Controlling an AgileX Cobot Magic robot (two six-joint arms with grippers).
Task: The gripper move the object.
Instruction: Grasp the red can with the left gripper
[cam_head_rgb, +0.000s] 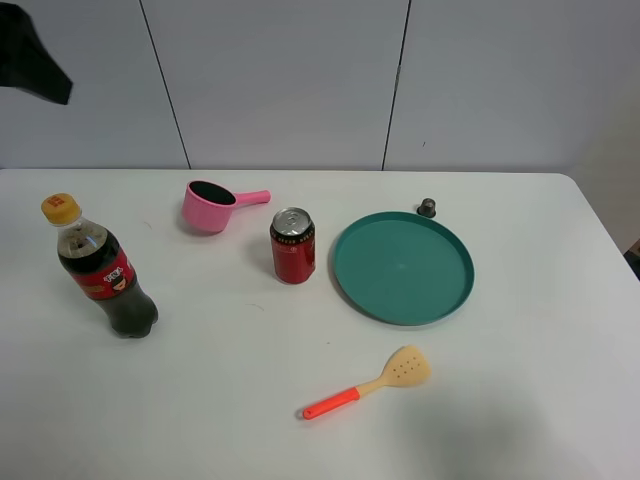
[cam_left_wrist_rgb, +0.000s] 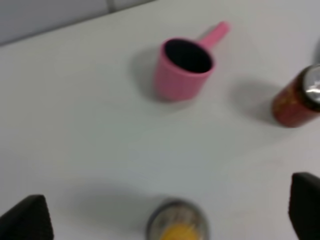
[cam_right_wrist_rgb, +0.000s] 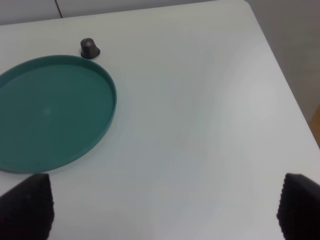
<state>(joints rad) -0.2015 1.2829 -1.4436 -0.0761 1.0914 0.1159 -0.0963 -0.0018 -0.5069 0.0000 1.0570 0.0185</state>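
Note:
The small red can (cam_head_rgb: 292, 246) with a silver top stands upright mid-table, just left of the teal plate. It also shows blurred at the edge of the left wrist view (cam_left_wrist_rgb: 296, 99). My left gripper (cam_left_wrist_rgb: 165, 217) is open and empty, high above the table. Its black fingertips (cam_left_wrist_rgb: 27, 220) stand wide apart over the cola bottle's yellow cap (cam_left_wrist_rgb: 176, 229). The can lies well off to one side of it. In the exterior view only a dark part of the left arm (cam_head_rgb: 32, 58) shows at the top left. My right gripper (cam_right_wrist_rgb: 162, 207) is open and empty, above bare table beside the plate.
A cola bottle (cam_head_rgb: 100, 268) stands at the left. A pink cup with a handle (cam_head_rgb: 212, 205) sits behind the can. A teal plate (cam_head_rgb: 345, 285) lies right of the can, with a small dark cap (cam_head_rgb: 427, 207) behind it. An orange-handled spatula (cam_head_rgb: 368, 383) lies in front.

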